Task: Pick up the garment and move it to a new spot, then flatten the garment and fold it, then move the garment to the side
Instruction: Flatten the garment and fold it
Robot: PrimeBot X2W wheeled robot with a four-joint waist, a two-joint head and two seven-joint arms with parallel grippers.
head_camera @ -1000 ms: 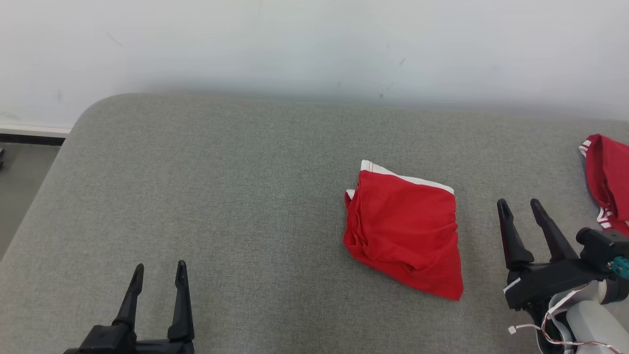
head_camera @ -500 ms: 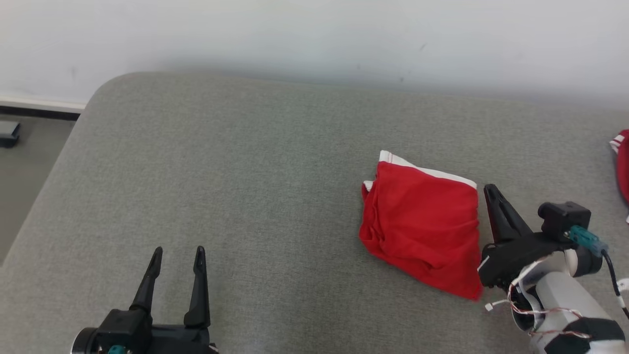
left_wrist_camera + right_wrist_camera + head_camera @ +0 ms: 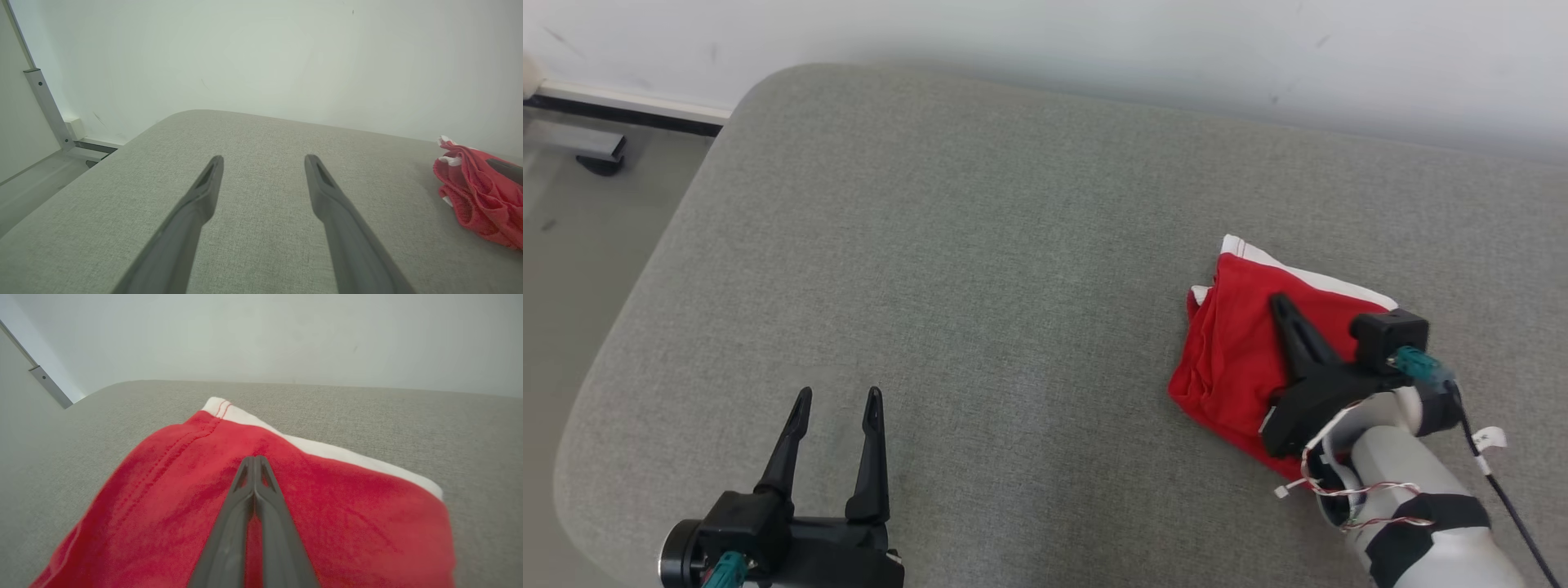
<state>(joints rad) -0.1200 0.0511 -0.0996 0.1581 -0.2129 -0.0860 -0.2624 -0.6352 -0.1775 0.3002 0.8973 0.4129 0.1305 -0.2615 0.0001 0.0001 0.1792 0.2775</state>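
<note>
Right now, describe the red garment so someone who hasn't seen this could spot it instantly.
Start at the grey padded surface by the white wall. On its right side lies a folded garment under the right gripper. Bright red with a white far edge, it stands out from the grey.

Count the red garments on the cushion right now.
1: the red garment lies toward the right of the cushion, beneath the shut right pincer. More may sit outside the frame.
</note>
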